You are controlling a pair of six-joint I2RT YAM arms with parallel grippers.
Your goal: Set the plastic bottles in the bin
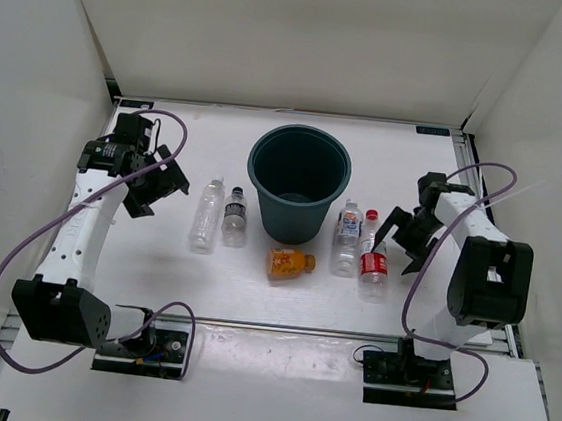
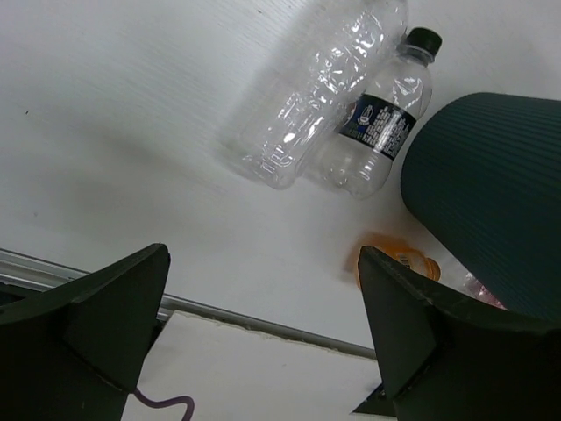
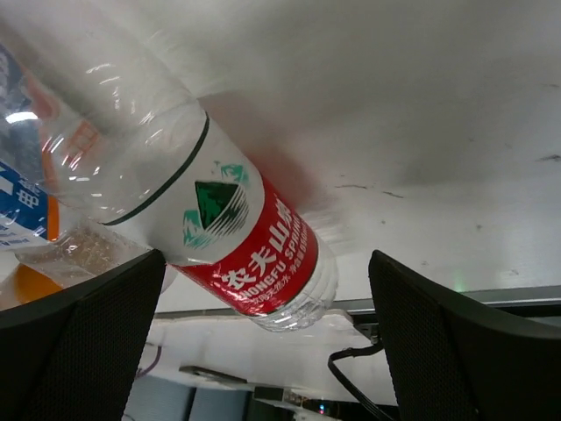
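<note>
The dark teal bin (image 1: 296, 187) stands at the table's middle back. Left of it lie a clear bottle (image 1: 206, 214) and a dark-label bottle (image 1: 235, 216). An orange bottle (image 1: 290, 263) lies in front of the bin. A blue-white-label bottle (image 1: 347, 238) and a red-label bottle (image 1: 373, 257) lie to its right. My left gripper (image 1: 162, 190) is open and empty, left of the clear bottle (image 2: 320, 88). My right gripper (image 1: 400, 240) is open right beside the red-label bottle (image 3: 241, 241), whose lower end lies between the spread fingers (image 3: 456, 342).
The left wrist view shows the dark-label bottle (image 2: 377, 127), the bin's wall (image 2: 491, 193) and the orange bottle (image 2: 399, 261). A metal rail (image 1: 279, 327) runs along the table's near edge. White walls enclose the table on three sides.
</note>
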